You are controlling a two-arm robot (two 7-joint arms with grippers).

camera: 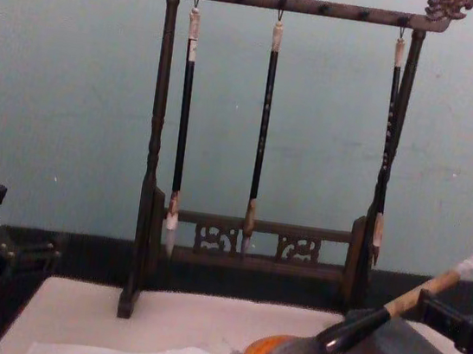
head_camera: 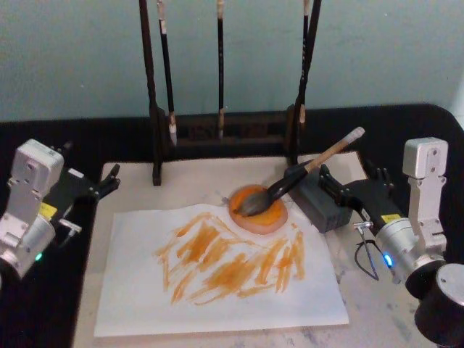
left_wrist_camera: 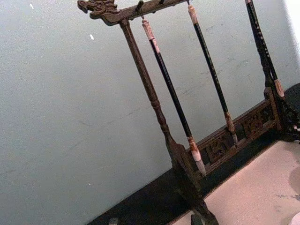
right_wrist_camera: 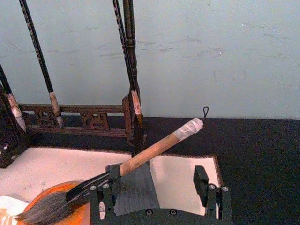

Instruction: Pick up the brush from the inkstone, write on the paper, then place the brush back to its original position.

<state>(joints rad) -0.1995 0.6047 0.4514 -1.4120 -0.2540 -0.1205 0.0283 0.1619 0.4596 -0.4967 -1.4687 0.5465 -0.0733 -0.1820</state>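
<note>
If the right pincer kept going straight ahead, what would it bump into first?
Probably the grey block lying between its open fingers, with the brush handle resting across that block. Depth is hard to judge, so the right pincer might touch the handle first.

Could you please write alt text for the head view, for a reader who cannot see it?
A thick brush lies with its bristles in the orange inkstone, handle propped on a grey block, above a paper covered in orange strokes. The open right gripper sits beside the handle; the left gripper waits at the mat's left edge.
</note>
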